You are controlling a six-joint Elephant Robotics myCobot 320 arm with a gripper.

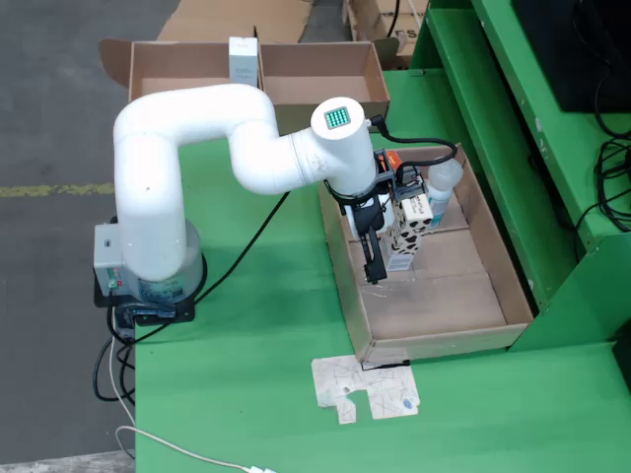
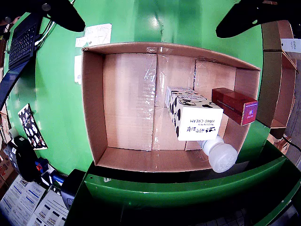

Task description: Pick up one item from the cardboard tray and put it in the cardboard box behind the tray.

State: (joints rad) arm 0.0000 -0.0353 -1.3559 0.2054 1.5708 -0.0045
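The cardboard tray lies on the green table at the right. In it a cow-patterned hand cream box stands upright, with a white bottle and a red box close by. The wrist view shows the tray from above, with the hand cream box and the bottle at its right end. My gripper hangs over the tray just left of the hand cream box. Its dark fingers sit wide apart at the top corners of the wrist view, open and empty.
The cardboard box behind the tray holds an upright white carton. A flat printed paper piece lies in front of the tray. Green shelving stands right of the tray. The arm's base is at the table's left edge.
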